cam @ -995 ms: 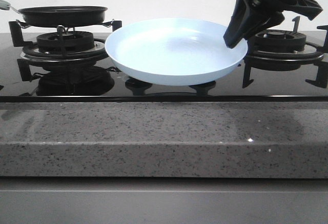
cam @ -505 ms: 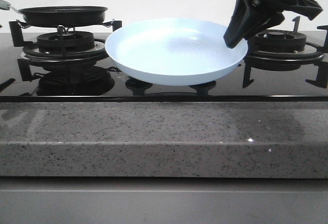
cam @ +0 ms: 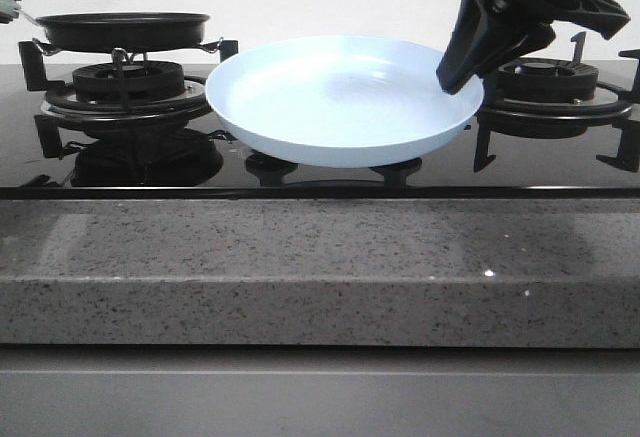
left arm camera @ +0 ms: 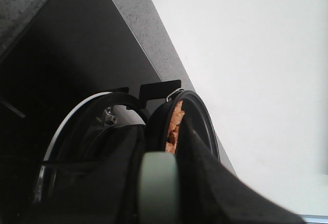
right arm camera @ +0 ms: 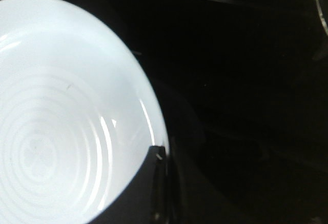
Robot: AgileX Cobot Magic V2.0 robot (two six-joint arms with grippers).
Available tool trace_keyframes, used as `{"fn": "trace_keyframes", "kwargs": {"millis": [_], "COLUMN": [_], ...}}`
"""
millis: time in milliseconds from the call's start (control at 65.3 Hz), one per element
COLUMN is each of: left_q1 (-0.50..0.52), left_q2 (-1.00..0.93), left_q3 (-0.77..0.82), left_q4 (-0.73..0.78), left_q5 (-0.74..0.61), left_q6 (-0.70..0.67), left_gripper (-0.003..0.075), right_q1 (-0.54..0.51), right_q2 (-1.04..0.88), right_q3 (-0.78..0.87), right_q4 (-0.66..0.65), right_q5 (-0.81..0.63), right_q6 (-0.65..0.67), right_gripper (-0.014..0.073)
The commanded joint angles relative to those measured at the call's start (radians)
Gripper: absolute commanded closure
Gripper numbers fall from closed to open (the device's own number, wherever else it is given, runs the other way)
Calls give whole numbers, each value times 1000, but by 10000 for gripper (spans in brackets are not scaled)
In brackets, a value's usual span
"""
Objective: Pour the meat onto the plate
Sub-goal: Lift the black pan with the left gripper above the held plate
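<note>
The pale blue plate [cam: 340, 97] hangs tilted over the middle of the stove. My right gripper [cam: 452, 75] is shut on its right rim. In the right wrist view the plate [right arm camera: 61, 116] is bare inside, with my gripper [right arm camera: 160, 155] clamped on its edge. The black frying pan [cam: 122, 29] sits on the left burner. In the left wrist view my left gripper [left arm camera: 160, 157] is shut on the pan's pale green handle [left arm camera: 158, 188]. Light-brown meat [left arm camera: 176, 126] shows inside the pan [left arm camera: 202, 121]. In the front view the meat is hidden by the pan's wall.
A black glass stove top [cam: 300, 172] carries a left burner grate [cam: 120, 92] and a right burner grate [cam: 560, 97]. A speckled grey stone counter edge [cam: 320, 267] runs across the front. A white wall stands behind.
The left gripper and the pan's handle end shifted slightly at the far left edge of the front view. The plate, pan and right gripper have not moved.
</note>
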Motion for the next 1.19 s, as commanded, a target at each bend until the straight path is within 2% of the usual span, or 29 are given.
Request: {"fn": "trace_keyframes", "kwargs": {"millis": [0,276,551,827,1041,1179], "left_q1": [-5,-5,-5,-8,-10,-44], "left_q2": [-47,-86,-155,-233,-340,-387], "left_q3": [-30,-30,-30,-30,-30,-30], "left_q4": [-42,-77,-213,-174,-49,-14], "left_q5": [29,49,168,242,175,151], "left_q6": [22,32,77,146,168,168], "left_gripper": [741,741,741,741,741,741], "right_q1": [-1,-1,-1,-1,-1,-1], "right_q2": [-34,-34,-34,-34,-34,-34], "right_q3": [-26,-26,-26,-26,-26,-26], "right_q4": [19,19,19,19,19,19], "right_q5": [-41,-41,-41,-41,-40,-40], "right_q6": [-11,-11,-11,-11,-11,-11], "right_gripper": [653,653,653,653,653,653]}}
